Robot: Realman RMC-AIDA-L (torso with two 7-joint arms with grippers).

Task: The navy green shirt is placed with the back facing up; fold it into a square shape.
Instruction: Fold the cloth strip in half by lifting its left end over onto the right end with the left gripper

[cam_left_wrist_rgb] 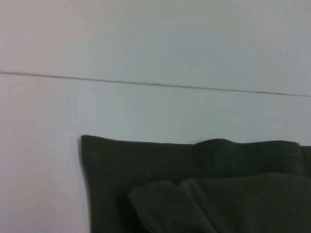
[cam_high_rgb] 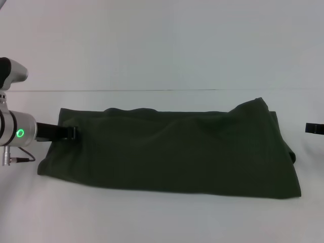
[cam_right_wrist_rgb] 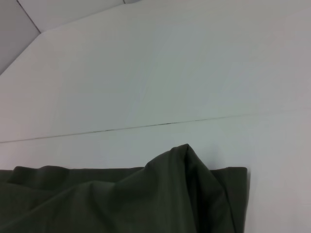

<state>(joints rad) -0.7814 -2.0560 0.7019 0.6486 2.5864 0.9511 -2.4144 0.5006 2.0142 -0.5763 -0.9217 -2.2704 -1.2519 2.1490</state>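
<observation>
The navy green shirt (cam_high_rgb: 172, 152) lies on the white table as a long dark olive band, folded lengthwise, with only plain fabric showing. Its right far corner is bunched up in a peak (cam_right_wrist_rgb: 187, 150). My left gripper (cam_high_rgb: 71, 132) is low at the shirt's left end, over its edge. Whether it holds the fabric does not show. My right gripper (cam_high_rgb: 314, 128) shows only as a black tip at the right border, a little off the shirt's right end. The left wrist view shows the shirt's left far corner (cam_left_wrist_rgb: 97, 150) with a folded layer on top.
The white table (cam_high_rgb: 162, 217) reaches past the shirt on all sides. A thin seam line (cam_high_rgb: 162, 90) runs across the table behind the shirt.
</observation>
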